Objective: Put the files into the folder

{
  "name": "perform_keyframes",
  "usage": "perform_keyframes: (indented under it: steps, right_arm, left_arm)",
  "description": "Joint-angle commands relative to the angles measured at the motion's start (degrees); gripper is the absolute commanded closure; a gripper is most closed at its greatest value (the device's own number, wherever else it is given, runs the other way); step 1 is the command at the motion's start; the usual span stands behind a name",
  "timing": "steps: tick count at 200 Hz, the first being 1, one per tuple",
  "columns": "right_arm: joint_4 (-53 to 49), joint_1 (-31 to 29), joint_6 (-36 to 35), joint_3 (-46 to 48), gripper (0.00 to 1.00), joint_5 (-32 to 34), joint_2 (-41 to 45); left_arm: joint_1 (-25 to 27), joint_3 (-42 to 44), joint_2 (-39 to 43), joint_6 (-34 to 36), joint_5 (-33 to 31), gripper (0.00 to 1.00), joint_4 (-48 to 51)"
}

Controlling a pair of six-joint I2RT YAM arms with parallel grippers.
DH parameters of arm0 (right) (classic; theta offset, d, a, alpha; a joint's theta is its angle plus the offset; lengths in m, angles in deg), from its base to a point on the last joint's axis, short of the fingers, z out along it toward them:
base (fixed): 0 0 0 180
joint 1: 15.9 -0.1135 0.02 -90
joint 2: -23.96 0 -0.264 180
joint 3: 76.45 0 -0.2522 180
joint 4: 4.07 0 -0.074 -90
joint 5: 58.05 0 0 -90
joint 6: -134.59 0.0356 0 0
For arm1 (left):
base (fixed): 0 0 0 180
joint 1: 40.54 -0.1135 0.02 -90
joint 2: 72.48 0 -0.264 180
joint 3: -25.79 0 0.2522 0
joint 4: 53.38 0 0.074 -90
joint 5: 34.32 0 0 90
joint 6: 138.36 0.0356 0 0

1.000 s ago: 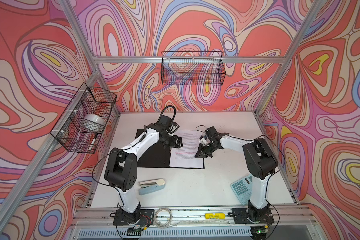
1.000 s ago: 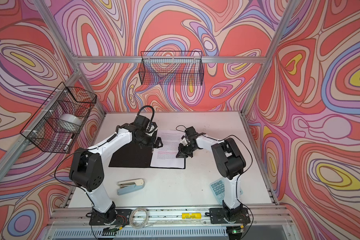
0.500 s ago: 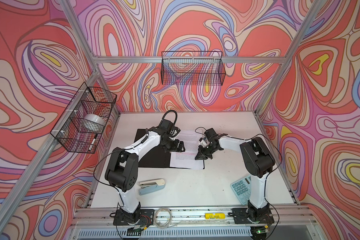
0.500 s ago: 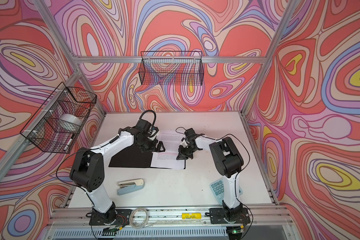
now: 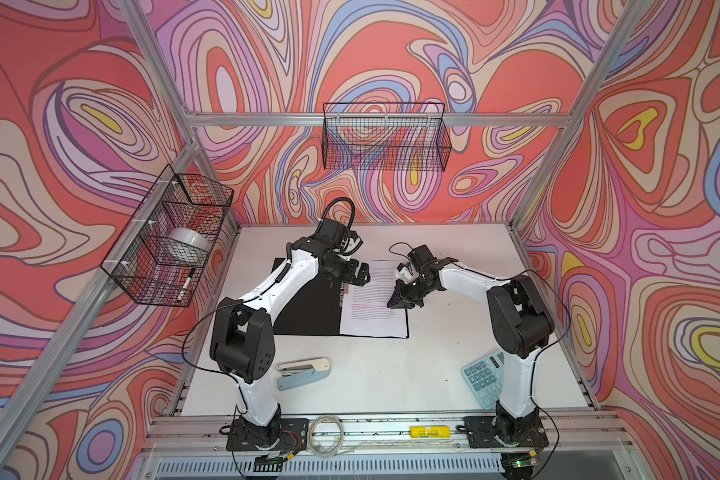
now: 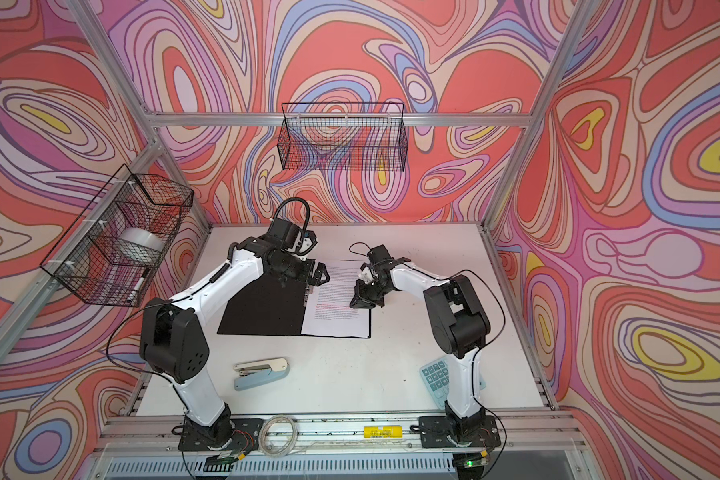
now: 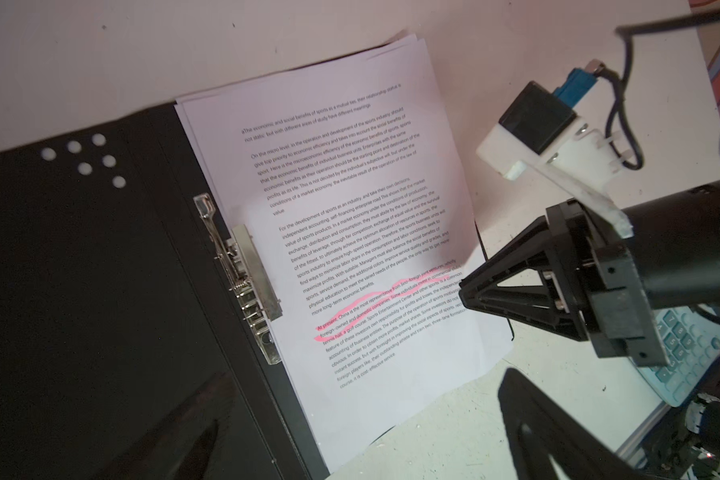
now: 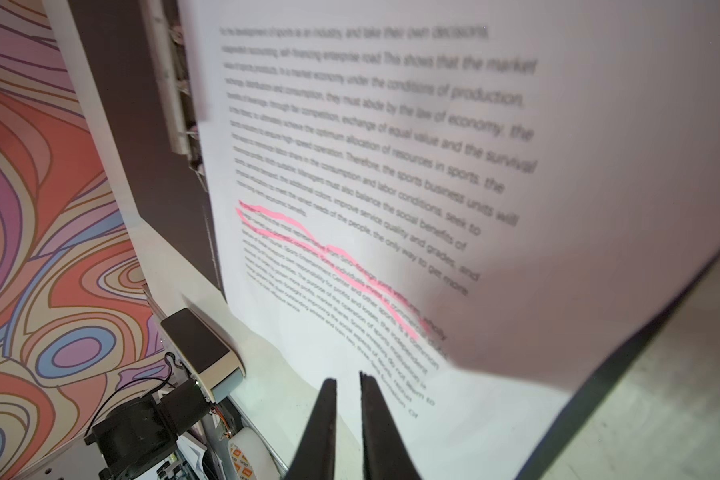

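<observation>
The white worktop (image 5: pixel 391 374) carries the folder (image 5: pixel 308 309), laid open and flat with its black inside up, so the clip side is free to take paper. The files (image 5: pixel 374 320) lie as a slightly fanned stack on the folder's right half, their inner edge run up to the spine. A black rim of folder shows past their outer edge, so the stack sits within the cover.

The left gripper (image 5: pixel 356 277) hovers over the spine near the stack's far end. Its jaws are wide and empty, and it seems placed to work the clip. The right gripper (image 8: pixel 346 376) points tip-down at the outer edge of the top sheet. Its jaws are narrow, a slit apart, with nothing between them. It is rising clear of the sheets rather than lifting them.

The metal clip (image 7: pixel 252 276) overlaps the stack's inner edge, but it cannot be told whether it presses the paper.
</observation>
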Motion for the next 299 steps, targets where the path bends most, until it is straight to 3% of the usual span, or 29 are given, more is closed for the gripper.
perform_keyframes:
  steps: [1, 33, 111, 198, 299]
  right_arm:
    - [-2.3, -0.2, 0.1, -2.9, 0.84, 4.3, 4.0]
    - [-5.1, 0.6, 1.3, -4.2, 0.82, 12.0, 5.9]
    - [5.0, 8.9, 6.9, 2.6, 0.85, 11.2, 7.2]
    - [7.1, 9.9, 5.0, -10.1, 0.83, 10.9, -7.6]
    - [6.1, 9.9, 2.1, -14.4, 0.86, 9.9, -13.8]
  left_arm:
    - [-1.7, -3.1, 0.5, 1.8, -2.5, 0.01, 4.4]
    - [-4.7, -3.2, -0.9, -3.8, -0.8, 0.00, 3.2]
    - [-7.9, -4.6, -5.8, -5.9, 3.0, 0.00, 3.1]
    - [-9.7, -0.7, -4.8, -6.1, 5.3, 0.01, 2.5]
    - [-10.1, -0.6, -5.3, -6.0, 5.7, 0.01, 2.8]
